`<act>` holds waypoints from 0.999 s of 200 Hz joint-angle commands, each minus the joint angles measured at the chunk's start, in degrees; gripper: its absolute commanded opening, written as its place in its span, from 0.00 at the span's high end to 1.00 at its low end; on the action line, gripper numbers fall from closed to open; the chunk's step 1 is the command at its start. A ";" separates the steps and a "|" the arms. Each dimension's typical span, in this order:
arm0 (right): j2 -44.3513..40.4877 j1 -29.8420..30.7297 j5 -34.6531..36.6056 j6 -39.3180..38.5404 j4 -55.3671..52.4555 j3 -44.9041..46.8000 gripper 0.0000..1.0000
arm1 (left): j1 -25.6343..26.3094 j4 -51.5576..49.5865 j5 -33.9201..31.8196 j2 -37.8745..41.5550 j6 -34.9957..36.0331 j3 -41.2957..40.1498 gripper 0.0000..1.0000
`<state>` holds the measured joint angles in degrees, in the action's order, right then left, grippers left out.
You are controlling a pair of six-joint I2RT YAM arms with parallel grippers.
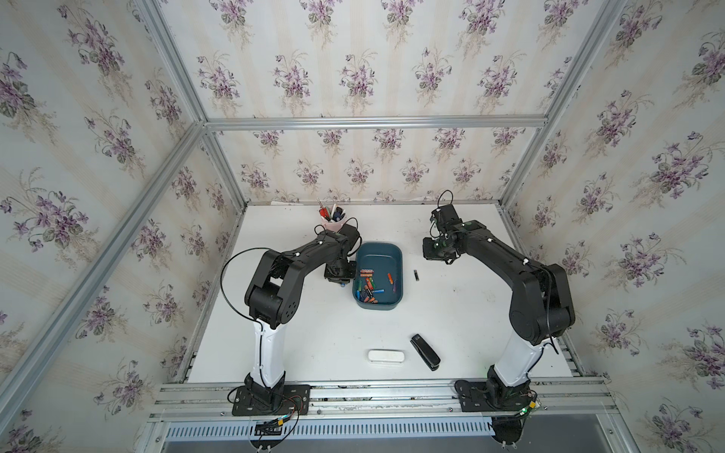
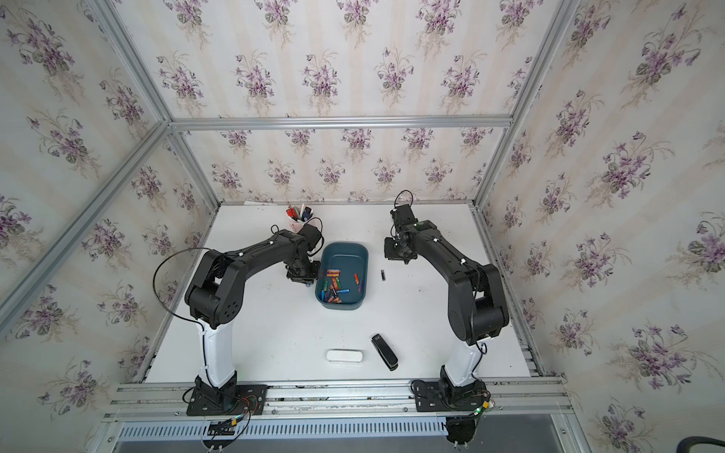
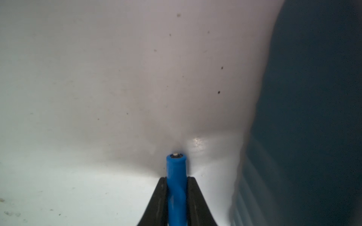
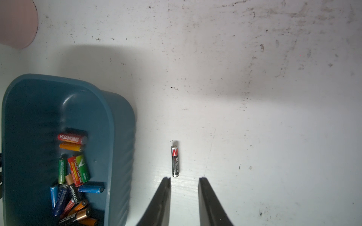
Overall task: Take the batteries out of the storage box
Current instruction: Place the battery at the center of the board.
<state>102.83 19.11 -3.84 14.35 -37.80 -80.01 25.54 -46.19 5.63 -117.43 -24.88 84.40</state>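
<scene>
- Floral-papered walls, metal frame; scuffed white table point(image 1: 314, 333).
- Teal box point(image 1: 378, 255) mid-table, most batteries point(image 1: 368, 288) heaped at its end toward the arm bases.
- Left gripper point(image 3: 176, 178) clamped on blue battery point(image 3: 176, 168), low over table just outside box wall. Step, likely: setting it down; next needs release, then a reach into box.
- Right gripper point(image 4: 184, 178) slightly open, empty, near black battery point(image 4: 175, 161) lying on table.

Left wrist cam: the blue battery point(image 3: 176, 170) gets cut off by the frame edge, and the storage box point(image 3: 313, 117) is just a teal blur, also cropped. Right wrist cam: the pink cup point(image 4: 17, 23) is only a corner, and the pile of batteries point(image 4: 75, 170) runs out of frame. In both top views the labels are too tiny to read, and the left arm point(image 1: 306, 255) covers part of the cup.
</scene>
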 commanded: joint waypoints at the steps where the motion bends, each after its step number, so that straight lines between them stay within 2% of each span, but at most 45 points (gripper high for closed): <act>1: 0.27 0.09 0.25 -0.43 -0.22 -0.23 0.71 | -0.01 0.31 0.52 -0.21 -0.57 -0.48 0.76; 90: -0.26 0.12 0.24 -0.38 -0.47 -0.21 0.70 | 0.03 -0.79 0.88 0.97 0.01 0.53 0.68; 200: -0.30 0.22 0.06 -0.29 -0.59 -0.14 0.71 | 0.00 -2.02 1.32 -0.56 0.37 1.56 0.74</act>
<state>102.83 19.22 -3.88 14.35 -37.93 -80.01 25.54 -47.40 6.44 -117.43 -24.77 85.73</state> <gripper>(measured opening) 0.294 0.273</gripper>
